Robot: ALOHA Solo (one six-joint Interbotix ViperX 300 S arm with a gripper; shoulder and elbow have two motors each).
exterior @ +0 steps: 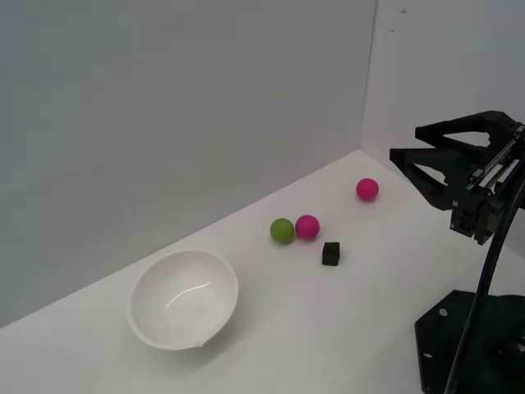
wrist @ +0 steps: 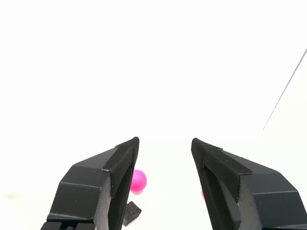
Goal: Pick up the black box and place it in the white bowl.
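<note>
Exterior view
- The arm's fingers (exterior: 406,144) are hanging in the air at the exterior view's right, spread wide apart and gripping nothing; the arm behind them is running off the picture's edge.
- A black cable (exterior: 484,295) is drooping from the arm down toward the black base plate (exterior: 467,345), which is being cut off by the lower right corner.
- The black box (exterior: 330,253) is sitting on the white bench (exterior: 328,328), free of the fingers and well apart from them, just beside the nearer pink ball (exterior: 307,226).
- That pink ball is touching, or all but touching, the green ball (exterior: 281,231); a hair of a gap cannot be ruled out.
- A second pink ball (exterior: 367,189) is lying further back, near the corner where two pale grey walls are meeting.
- The white bowl (exterior: 184,298) is standing on the bench at the exterior view's left, well apart from the box, tilting slightly, with nothing showing inside it but a glint of light.

Wrist view
- Both fingers (wrist: 165,141) are filling the lower part of the picture, parted widely with nothing between them.
- The bench and walls are washing out to near-pure white, so their edges are hard to trace; only one thin grey line is showing.
- A pink ball (wrist: 139,181) is peeking out beside one finger, partly hidden by it.
- The black box (wrist: 130,212) is showing only as a dark corner behind the same finger.
- A sliver of pink by the other finger is too small to identify.
</note>
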